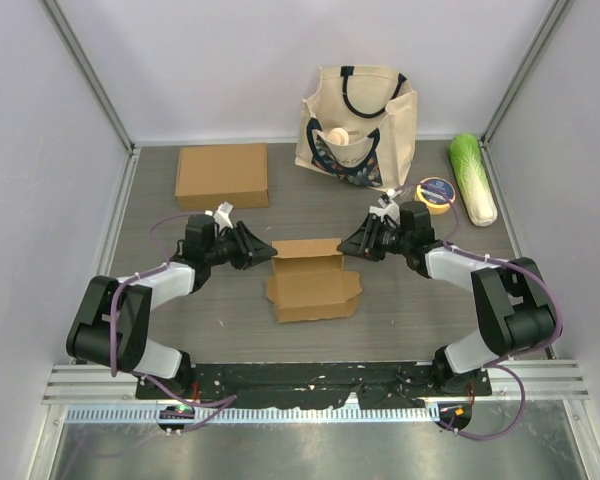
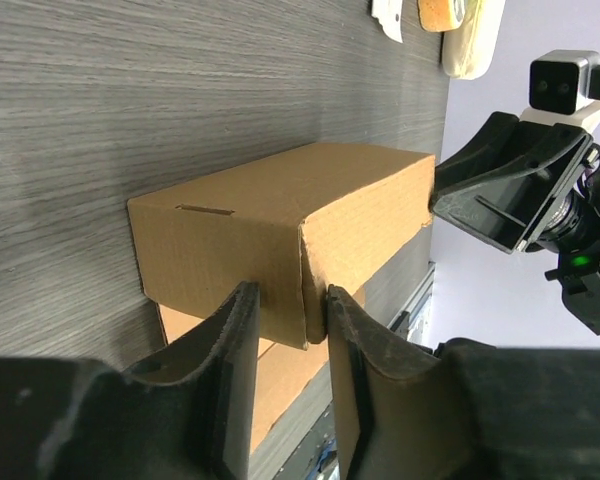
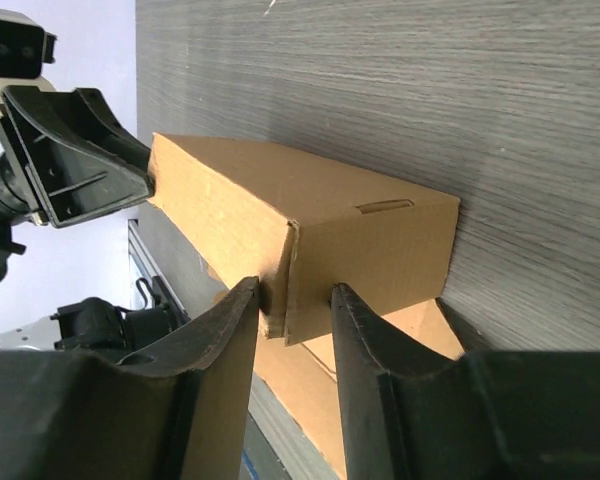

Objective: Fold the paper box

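The brown paper box (image 1: 311,281) lies mid-table, its back part standing up and its front flaps flat on the table. My left gripper (image 1: 261,247) is at the box's left end. In the left wrist view its fingers (image 2: 236,335) close on the box's near corner (image 2: 280,240). My right gripper (image 1: 353,243) is at the right end. In the right wrist view it (image 3: 292,305) pinches the opposite corner of the box (image 3: 370,240). Each wrist view shows the other gripper touching the far end: the right one (image 2: 510,190) and the left one (image 3: 75,160).
A closed cardboard box (image 1: 221,175) lies at the back left. A canvas tote bag (image 1: 358,125) stands at the back centre. A round yellow and blue tin (image 1: 435,193) and a napa cabbage (image 1: 473,178) lie at the back right.
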You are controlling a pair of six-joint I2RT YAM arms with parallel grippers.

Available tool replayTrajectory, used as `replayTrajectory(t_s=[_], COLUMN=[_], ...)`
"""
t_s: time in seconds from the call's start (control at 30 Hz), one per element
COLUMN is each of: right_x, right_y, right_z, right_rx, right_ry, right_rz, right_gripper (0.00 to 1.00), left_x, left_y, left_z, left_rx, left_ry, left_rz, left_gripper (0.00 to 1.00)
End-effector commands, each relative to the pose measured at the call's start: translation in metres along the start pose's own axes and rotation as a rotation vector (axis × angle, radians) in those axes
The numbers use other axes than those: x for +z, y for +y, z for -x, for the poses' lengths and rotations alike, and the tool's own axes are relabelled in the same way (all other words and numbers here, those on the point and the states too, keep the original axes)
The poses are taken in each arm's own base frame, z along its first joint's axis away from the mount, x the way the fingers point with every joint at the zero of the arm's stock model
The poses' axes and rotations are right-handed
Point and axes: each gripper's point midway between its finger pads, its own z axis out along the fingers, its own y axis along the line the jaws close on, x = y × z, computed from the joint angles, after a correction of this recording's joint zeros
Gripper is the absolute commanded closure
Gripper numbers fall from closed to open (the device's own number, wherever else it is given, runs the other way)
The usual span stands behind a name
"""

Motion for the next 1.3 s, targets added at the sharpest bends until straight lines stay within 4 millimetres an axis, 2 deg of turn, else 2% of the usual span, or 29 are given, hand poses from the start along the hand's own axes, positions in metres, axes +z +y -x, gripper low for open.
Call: replayTrajectory(t_s=[0.0,0.2,0.3,0.33,0.37,0.4,0.43,0.47,0.5,0.53,0.57,0.6,0.67,0.7,0.77,0.8,0.83,0.87,0.9,0.93,0.97,1.0,1.03,1.07,1.1,1.13,1.2,1.23,1.27], right_x=[0.007,0.009,0.008,0.004,0.001,-0.003,-0.010,-0.022,-0.033,-0.046,-0.059,-0.071,-0.084,-0.087,-0.097,-0.102,-0.107,-0.114,-0.121,-0.127,-0.134,-0.141,-0.152,-0.160,-0.167,-0.180,-0.196,-0.202,-0.210], right_y=[-0.007,-0.035,-0.024,-0.015,-0.010,-0.008,-0.012,-0.006,-0.013,-0.031,-0.032,-0.042,-0.056,-0.060,-0.068,-0.069,-0.070,-0.073,-0.065,-0.062,-0.057,-0.053,-0.039,-0.033,-0.024,-0.010,0.008,0.015,0.023], right_z=[0.002,-0.005,-0.001,0.004,0.006,0.013,0.008,0.017,0.034,0.024,0.029,0.037,0.019,0.013,0.000,-0.001,0.000,0.005,0.011,0.017,0.023,0.030,0.039,0.046,0.053,0.059,0.070,0.072,0.074], right_rx=[-0.065,-0.099,-0.106,-0.116,-0.117,-0.135,-0.114,-0.139,-0.152,-0.120,-0.123,-0.118,-0.065,-0.055,-0.030,-0.032,-0.032,-0.030,-0.038,-0.035,-0.033,-0.020,-0.026,-0.029,-0.029,-0.042,-0.067,-0.075,-0.089], right_ry=[-0.001,-0.010,-0.024,-0.036,-0.042,-0.070,-0.051,-0.095,-0.168,-0.143,-0.178,-0.216,-0.160,-0.137,-0.100,-0.111,-0.132,-0.174,-0.224,-0.259,-0.303,-0.350,-0.420,-0.464,-0.509,-0.573,-0.646,-0.670,-0.701], right_rz=[-0.011,-0.098,-0.057,-0.040,-0.039,-0.062,-0.116,-0.157,-0.264,-0.384,-0.444,-0.537,-0.633,-0.658,-0.714,-0.729,-0.746,-0.777,-0.766,-0.767,-0.762,-0.754,-0.725,-0.718,-0.698,-0.668,-0.644,-0.639,-0.625], right_gripper=[0.62,0.76,0.78,0.76,0.65,0.59,0.47,0.43,0.39,0.34,0.32,0.31,0.30,0.30,0.31,0.31,0.31,0.31,0.30,0.30,0.30,0.30,0.30,0.30,0.30,0.30,0.30,0.30,0.30], left_x=[-0.003,-0.004,-0.005,-0.009,-0.011,-0.015,-0.025,-0.030,-0.037,-0.045,-0.056,-0.062,-0.075,-0.072,-0.074,-0.064,-0.066,-0.062,-0.050,-0.049,-0.045,-0.043,-0.035,-0.032,-0.031,-0.019,-0.009,-0.001,0.003], left_y=[0.012,0.025,0.018,0.012,0.008,0.007,-0.004,-0.006,-0.006,-0.005,-0.017,-0.016,-0.029,-0.040,-0.056,-0.073,-0.081,-0.087,-0.088,-0.094,-0.089,-0.090,-0.079,-0.075,-0.076,-0.065,-0.064,-0.052,-0.050], left_z=[-0.003,-0.005,-0.003,0.000,0.001,0.005,0.008,0.011,0.016,0.016,0.020,0.022,0.021,0.007,-0.002,-0.040,-0.040,-0.055,-0.089,-0.101,-0.108,-0.132,-0.144,-0.143,-0.164,-0.174,-0.188,-0.193,-0.196], left_rx=[0.035,0.042,0.053,0.068,0.079,0.107,0.135,0.151,0.197,0.208,0.256,0.308,0.390,0.452,0.614,0.736,0.849,0.926,1.018,1.079,1.174,1.265,1.354,1.464,1.556,1.608,1.691,1.731,1.758], left_ry=[-0.014,-0.024,-0.030,-0.038,-0.042,-0.061,-0.086,-0.107,-0.143,-0.148,-0.183,-0.200,-0.208,-0.173,-0.173,-0.084,-0.095,-0.048,0.065,0.119,0.160,0.219,0.289,0.277,0.319,0.363,0.383,0.411,0.419], left_rz=[0.049,0.093,0.081,0.073,0.073,0.088,0.082,0.096,0.123,0.155,0.144,0.171,0.180,0.168,0.218,0.188,0.252,0.251,0.245,0.246,0.276,0.270,0.329,0.391,0.380,0.423,0.443,0.486,0.501], left_gripper=[0.70,0.78,0.77,0.74,0.63,0.55,0.49,0.40,0.36,0.33,0.30,0.30,0.32,0.33,0.33,0.31,0.30,0.29,0.27,0.27,0.26,0.25,0.25,0.25,0.25,0.25,0.25,0.25,0.25])
